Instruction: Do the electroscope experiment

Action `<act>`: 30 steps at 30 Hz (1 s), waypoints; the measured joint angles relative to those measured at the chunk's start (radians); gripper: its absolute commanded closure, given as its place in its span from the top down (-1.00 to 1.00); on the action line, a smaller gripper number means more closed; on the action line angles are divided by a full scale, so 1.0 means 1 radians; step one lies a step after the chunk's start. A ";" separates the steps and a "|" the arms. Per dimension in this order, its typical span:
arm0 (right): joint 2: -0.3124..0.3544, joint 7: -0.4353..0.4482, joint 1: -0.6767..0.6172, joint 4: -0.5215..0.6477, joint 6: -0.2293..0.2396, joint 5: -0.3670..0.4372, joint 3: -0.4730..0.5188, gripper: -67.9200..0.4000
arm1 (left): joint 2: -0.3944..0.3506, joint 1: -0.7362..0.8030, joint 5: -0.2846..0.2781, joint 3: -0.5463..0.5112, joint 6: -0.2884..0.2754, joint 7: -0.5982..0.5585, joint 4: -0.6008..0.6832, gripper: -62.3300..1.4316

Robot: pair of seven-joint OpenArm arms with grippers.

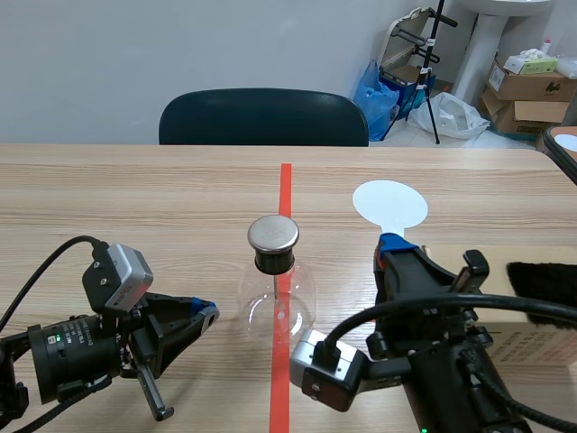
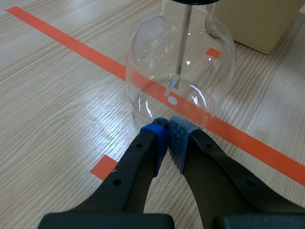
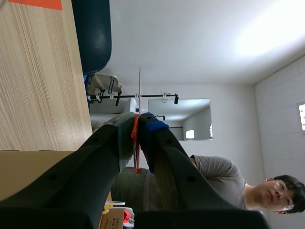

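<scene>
The electroscope, a clear glass flask (image 1: 278,305) with a round metal cap (image 1: 273,233), stands on the red tape line at the table's middle. In the left wrist view the flask (image 2: 181,67) shows a metal rod and a small foil leaf (image 2: 173,84) inside. My left gripper (image 1: 206,315) (image 2: 167,131) is shut on nothing, its tips just short of the flask's base. My right gripper (image 1: 390,244) (image 3: 137,128) is shut on the stem of a white round paddle (image 1: 389,205), which the right wrist view shows edge-on as a thin plate (image 3: 139,87).
A black furry piece (image 1: 541,281) lies on a cardboard box (image 1: 527,336) at the right. A dark chair (image 1: 263,117) stands behind the table's far edge. A person (image 3: 228,183) shows past the gripper in the right wrist view.
</scene>
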 measured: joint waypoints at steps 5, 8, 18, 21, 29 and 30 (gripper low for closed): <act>0.000 0.000 0.000 0.000 0.000 0.000 0.000 -0.95 | 0.000 0.000 0.000 0.000 0.000 0.000 0.000 -0.86; 0.000 0.000 0.000 0.000 0.000 0.000 0.000 -0.95 | 0.000 0.000 0.000 0.000 0.000 0.000 0.000 -0.86; 0.000 0.000 0.000 0.000 0.000 0.000 0.000 -0.95 | 0.000 0.000 0.000 0.000 0.000 0.000 0.000 -0.86; 0.000 0.015 0.000 0.000 0.000 0.000 0.000 -0.95 | 0.000 0.000 0.000 0.000 0.000 0.000 0.000 -0.86; 0.000 0.166 0.000 0.000 0.000 0.000 0.000 -0.95 | 0.000 0.000 0.000 0.000 0.000 0.000 0.000 -0.86; 0.000 0.191 0.000 0.000 0.000 0.000 0.000 -0.95 | 0.000 0.000 0.000 0.000 0.000 0.000 0.000 -0.86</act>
